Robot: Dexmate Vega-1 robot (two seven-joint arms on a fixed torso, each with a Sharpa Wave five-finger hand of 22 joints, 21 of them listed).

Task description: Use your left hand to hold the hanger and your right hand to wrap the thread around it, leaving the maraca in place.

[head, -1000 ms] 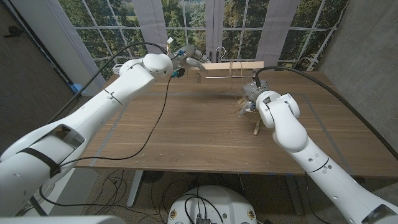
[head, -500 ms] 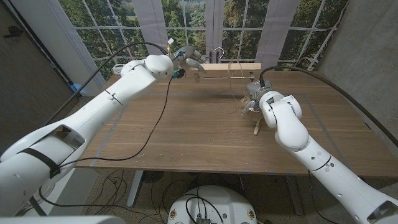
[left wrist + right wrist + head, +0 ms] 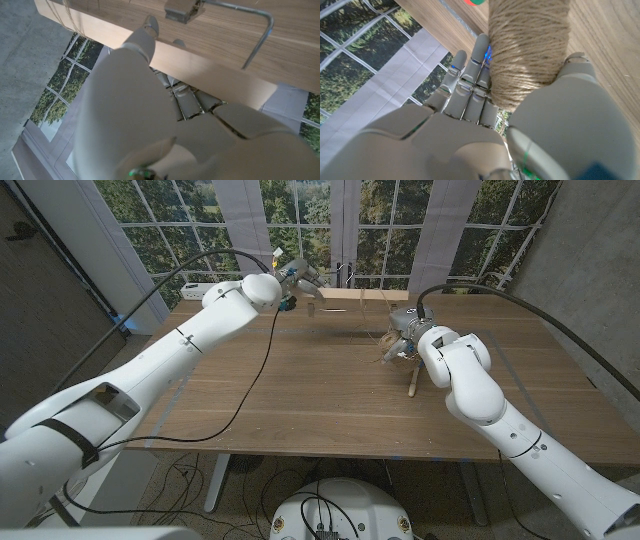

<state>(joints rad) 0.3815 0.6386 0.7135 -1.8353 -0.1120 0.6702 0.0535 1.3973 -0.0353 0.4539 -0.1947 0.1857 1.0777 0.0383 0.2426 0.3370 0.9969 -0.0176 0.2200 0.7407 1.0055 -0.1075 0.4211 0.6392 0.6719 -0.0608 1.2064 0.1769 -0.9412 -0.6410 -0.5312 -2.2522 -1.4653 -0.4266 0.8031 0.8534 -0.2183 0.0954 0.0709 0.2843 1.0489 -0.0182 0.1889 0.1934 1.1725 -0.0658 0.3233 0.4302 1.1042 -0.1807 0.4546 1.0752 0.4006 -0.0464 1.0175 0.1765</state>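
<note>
The hanger [image 3: 362, 294] is gripped at the table's far edge by the left hand [image 3: 300, 278], apparently to steady it, while the thread spool [image 3: 527, 47] is clasped in the right hand [image 3: 470, 125] for wrapping

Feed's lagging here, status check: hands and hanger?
Left hand holds hanger. Right hand grips thread spool. Maraca beside right arm.

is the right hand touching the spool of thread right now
Touching. In the right wrist view the right hand wraps the twine spool, with fingers behind it and the thumb pressed against its side.
</note>
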